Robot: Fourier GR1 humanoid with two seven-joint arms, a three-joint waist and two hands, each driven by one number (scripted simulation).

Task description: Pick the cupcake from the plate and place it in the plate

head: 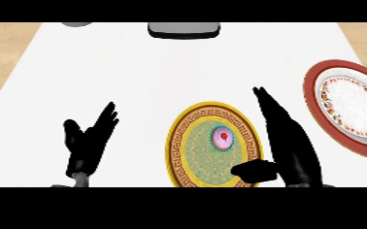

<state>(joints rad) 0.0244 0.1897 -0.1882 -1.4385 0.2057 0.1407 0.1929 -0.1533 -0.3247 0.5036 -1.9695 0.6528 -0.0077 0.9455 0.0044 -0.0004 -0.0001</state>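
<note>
The scene is given through a single view, taken from the robot's head and aimed steeply down at the white tabletop [129, 77]. The tabletop's far side is set at the top of the frame, where a dark grey rounded object [183, 30] is cut by the upper edge. The black left hand [84, 145] and black right hand [290, 145] are brought in from the lower edge, close beneath the camera. A red-rimmed round plate [312, 91] is cropped by the right edge, and a pale wooden surface [14, 43] is shown at the upper corners.
</note>
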